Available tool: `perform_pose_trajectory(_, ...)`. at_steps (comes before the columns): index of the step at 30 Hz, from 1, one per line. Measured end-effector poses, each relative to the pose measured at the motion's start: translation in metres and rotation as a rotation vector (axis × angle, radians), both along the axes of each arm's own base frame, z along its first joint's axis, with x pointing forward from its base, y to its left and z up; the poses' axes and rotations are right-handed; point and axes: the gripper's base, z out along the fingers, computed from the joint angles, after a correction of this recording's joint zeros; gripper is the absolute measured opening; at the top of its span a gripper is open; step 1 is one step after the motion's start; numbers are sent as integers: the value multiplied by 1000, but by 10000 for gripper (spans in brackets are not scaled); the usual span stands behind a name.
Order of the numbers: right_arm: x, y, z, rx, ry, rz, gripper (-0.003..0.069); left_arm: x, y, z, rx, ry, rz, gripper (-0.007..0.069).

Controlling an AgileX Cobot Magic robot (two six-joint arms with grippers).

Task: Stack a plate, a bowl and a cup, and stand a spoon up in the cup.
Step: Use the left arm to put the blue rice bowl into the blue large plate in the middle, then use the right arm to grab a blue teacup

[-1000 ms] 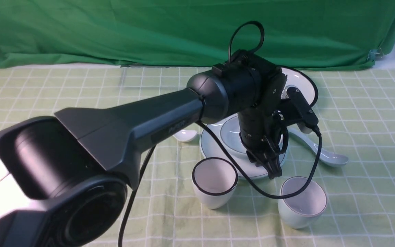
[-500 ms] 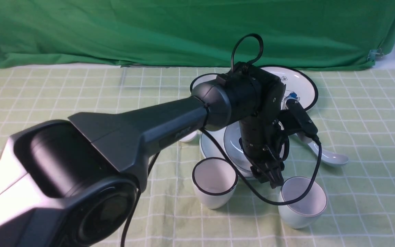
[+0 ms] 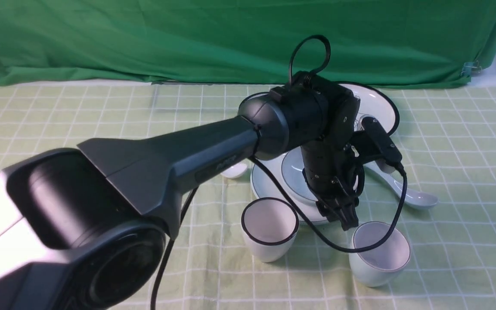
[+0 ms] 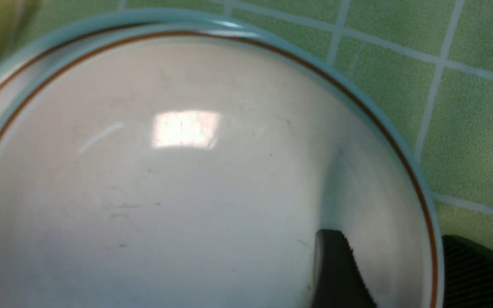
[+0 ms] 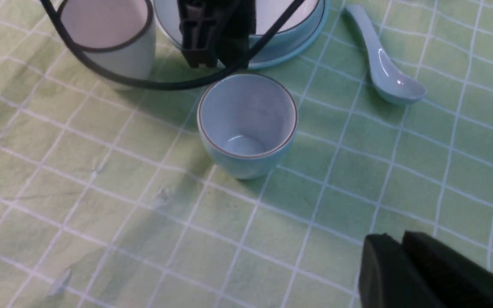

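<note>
The plate lay on the green checked cloth of the table, in the middle, and the bowl sat inside it. The left arm reached across from the near left side and its wrist was bent down over the near edge of the bowl. In the left wrist view, 1 finger was inside the bowl and the other finger was outside. The rim passed between them, with a clear gap between the inner finger and the wall. So the left jaws were open and held nothing, but I could not tell if the outer finger touched the rim. The cup stood upright and empty on the cloth, near the plate, on its near right side. A black cable hung in front of it. The spoon lay hollow side up just beside the plate, on the right. A black-rimmed cup stood upright close to the near left edge of the plate. A 2nd spoon was partly hidden behind the arm, and a black-rimmed plate lay further back. The right jaws appeared only in the right wrist view. They hung above bare cloth, nearly closed, with a small gap between the 2 fingers and nothing between them.
</note>
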Motion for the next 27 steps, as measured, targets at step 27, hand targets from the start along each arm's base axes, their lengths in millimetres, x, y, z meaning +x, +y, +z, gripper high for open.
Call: perform_pose_trajectory(27, 81, 96, 12, -164, 424, 293, 290, -149, 153, 229, -303, -143, 276, 1)
